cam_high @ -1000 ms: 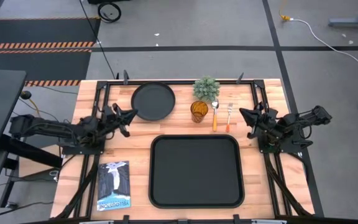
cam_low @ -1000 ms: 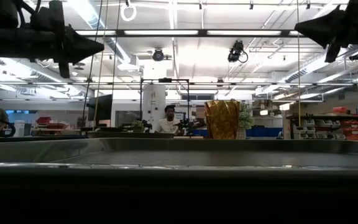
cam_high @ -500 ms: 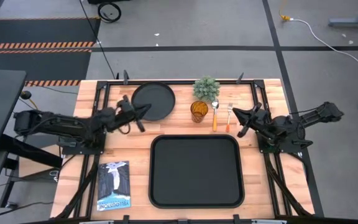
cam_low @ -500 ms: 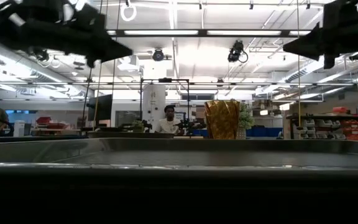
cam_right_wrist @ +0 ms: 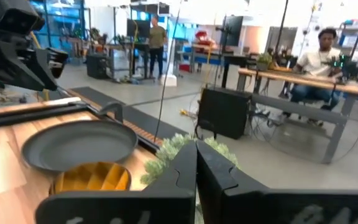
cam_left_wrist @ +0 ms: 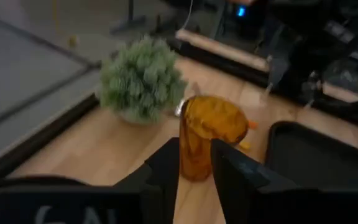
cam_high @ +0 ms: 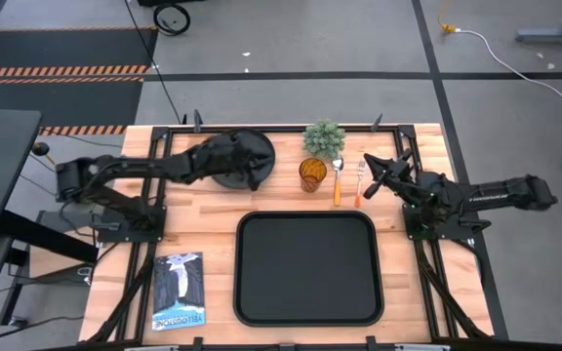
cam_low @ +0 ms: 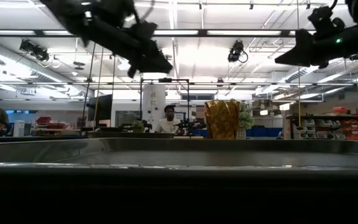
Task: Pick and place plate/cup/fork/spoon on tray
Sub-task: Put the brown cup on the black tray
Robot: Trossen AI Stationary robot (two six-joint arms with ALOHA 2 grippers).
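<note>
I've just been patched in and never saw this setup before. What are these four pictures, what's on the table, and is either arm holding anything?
Two robot arms work at a wooden table. One picture looks straight down from above, one looks level across the tabletop, and the other two come from a camera on each arm's wrist.

On the table lie an empty black tray, a round black plate, an amber cup, a spoon, a fork, a small plant and a booklet.

The left hand reaches over the plate, fingers slightly apart, holding nothing. The right hand hangs above the fork, shut and empty. Nothing is on the tray yet.
</note>
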